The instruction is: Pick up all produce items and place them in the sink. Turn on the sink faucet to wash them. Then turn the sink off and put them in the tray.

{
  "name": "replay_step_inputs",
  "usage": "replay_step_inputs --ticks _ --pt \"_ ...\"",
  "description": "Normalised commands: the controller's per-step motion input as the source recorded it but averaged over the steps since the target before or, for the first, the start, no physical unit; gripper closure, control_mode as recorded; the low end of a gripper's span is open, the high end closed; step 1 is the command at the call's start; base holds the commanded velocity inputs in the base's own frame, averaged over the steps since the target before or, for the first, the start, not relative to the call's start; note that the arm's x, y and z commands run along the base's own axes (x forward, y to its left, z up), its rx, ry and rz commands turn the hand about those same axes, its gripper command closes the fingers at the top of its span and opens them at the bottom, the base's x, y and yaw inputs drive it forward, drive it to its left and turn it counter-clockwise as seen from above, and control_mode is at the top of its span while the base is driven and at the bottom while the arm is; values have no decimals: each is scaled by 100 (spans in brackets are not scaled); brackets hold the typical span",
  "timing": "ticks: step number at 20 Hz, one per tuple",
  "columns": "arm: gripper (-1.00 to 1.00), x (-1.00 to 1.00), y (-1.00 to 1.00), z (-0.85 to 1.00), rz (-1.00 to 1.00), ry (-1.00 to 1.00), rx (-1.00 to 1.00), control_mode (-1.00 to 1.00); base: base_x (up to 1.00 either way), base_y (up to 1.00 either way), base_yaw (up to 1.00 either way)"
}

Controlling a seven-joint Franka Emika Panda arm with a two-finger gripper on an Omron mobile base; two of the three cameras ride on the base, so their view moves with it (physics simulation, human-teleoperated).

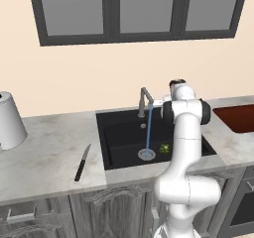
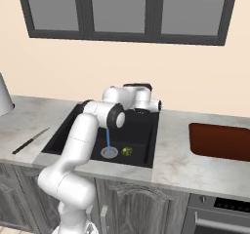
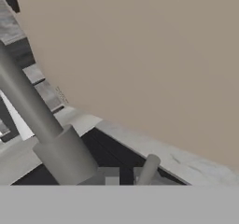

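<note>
The broccoli floret (image 1: 164, 147) (image 2: 126, 151) lies on the floor of the black sink (image 1: 115, 133) (image 2: 66, 130), just right of the round drain (image 1: 146, 155). A blue stream of water (image 1: 149, 130) (image 2: 108, 139) runs from the metal faucet (image 1: 145, 100) down onto the drain. My gripper (image 1: 158, 103) (image 3: 123, 177) is shut at the back of the sink, close to the right of the faucet base (image 3: 65, 157). A short grey lever (image 3: 149, 164) stands right by its tips. The reddish-brown tray (image 1: 238, 117) (image 2: 219, 141) sits on the counter to the right.
A black-handled knife (image 1: 83, 162) (image 2: 30, 141) lies on the counter left of the sink. A white cylinder (image 1: 9, 120) stands at the far left. The wall and a glass-fronted wall cabinet rise behind the sink. My own arm hides part of the basin's right side.
</note>
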Motion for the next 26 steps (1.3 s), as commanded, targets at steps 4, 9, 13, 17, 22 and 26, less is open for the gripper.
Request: replay_step_inputs --ticks 4,9,13,17,22,26 --pt "100 0 72 0 5 0 -5 -100 0 0 0" --pt "100 0 72 0 5 0 -4 -100 0 0 0" --pt "100 0 50 0 4 1 -3 -100 0 0 0" --pt "-100 0 7 0 1 0 0 -100 0 0 0" --pt "-100 0 0 0 6 -5 0 -100 0 0 0" --pt "-100 0 -7 0 8 -3 0 -100 0 0 0"
